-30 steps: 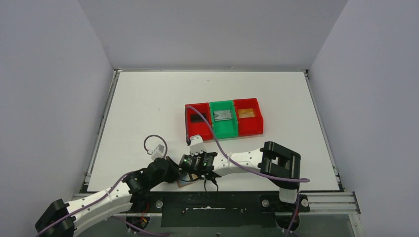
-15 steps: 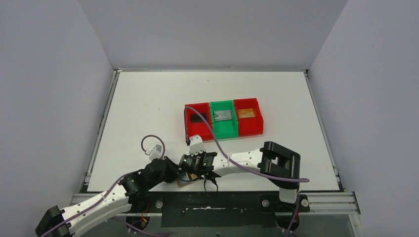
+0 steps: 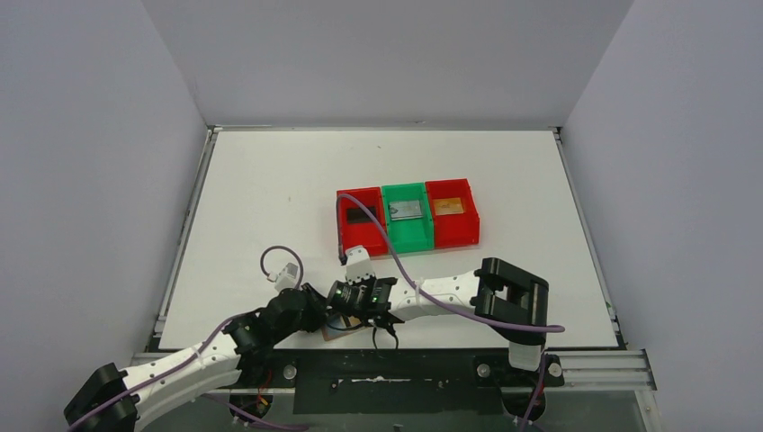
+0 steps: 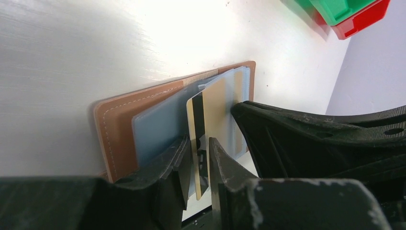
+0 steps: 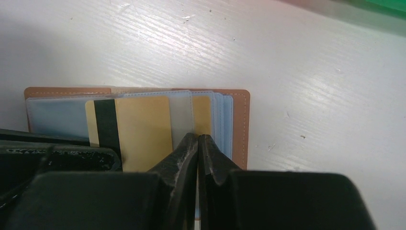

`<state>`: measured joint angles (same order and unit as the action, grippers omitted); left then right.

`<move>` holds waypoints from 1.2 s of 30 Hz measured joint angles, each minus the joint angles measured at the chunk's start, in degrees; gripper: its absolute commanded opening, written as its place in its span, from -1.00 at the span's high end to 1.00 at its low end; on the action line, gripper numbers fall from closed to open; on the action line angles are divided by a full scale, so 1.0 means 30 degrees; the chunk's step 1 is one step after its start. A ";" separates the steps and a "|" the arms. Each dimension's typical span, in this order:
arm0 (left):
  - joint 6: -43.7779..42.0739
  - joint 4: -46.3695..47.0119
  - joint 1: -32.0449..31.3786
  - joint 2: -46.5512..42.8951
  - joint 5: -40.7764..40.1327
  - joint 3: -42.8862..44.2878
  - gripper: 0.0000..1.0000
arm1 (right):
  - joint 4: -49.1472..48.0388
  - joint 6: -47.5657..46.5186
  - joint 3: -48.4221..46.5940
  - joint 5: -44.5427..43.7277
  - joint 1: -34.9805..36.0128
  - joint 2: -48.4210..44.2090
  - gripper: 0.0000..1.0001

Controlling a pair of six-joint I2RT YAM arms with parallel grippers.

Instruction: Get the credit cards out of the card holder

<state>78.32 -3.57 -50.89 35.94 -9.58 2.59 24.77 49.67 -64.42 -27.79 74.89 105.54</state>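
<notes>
The tan-brown card holder [image 4: 115, 127] lies open on the table at the near edge; it also shows in the top view [image 3: 333, 335] and the right wrist view [image 5: 242, 120]. A gold credit card with a black stripe [image 4: 215, 108] sticks out of its grey-blue pockets [image 5: 57, 117]. My left gripper [image 4: 197, 146] is slightly open around this card's edge. My right gripper [image 5: 197, 136] is shut, its tips pressing down on the holder's pockets beside the gold card [image 5: 141, 129]. Both grippers meet over the holder in the top view, the left [image 3: 322, 319] and the right [image 3: 353, 315].
Three joined bins stand mid-table: a red bin [image 3: 346, 236] with a black card [image 3: 362, 214], a green bin [image 3: 412, 238] with a silver card [image 3: 405, 210], and a red bin [image 3: 457, 234] with a gold card [image 3: 447, 206]. The table's front rail lies just below the holder.
The left arm's elbow and cable shifted a little and came back. Both grippers stay at the card holder.
</notes>
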 measured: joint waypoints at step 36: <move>-0.0772 -0.9508 0.0036 -0.4226 -0.2754 0.4197 1.00 | -0.1515 -0.0554 0.1537 0.2302 -0.1625 -0.1545 0.45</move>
<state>76.01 -32.10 -50.78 23.27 -17.85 15.18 20.23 48.01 -59.81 -20.88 70.02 100.90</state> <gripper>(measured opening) 0.010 0.150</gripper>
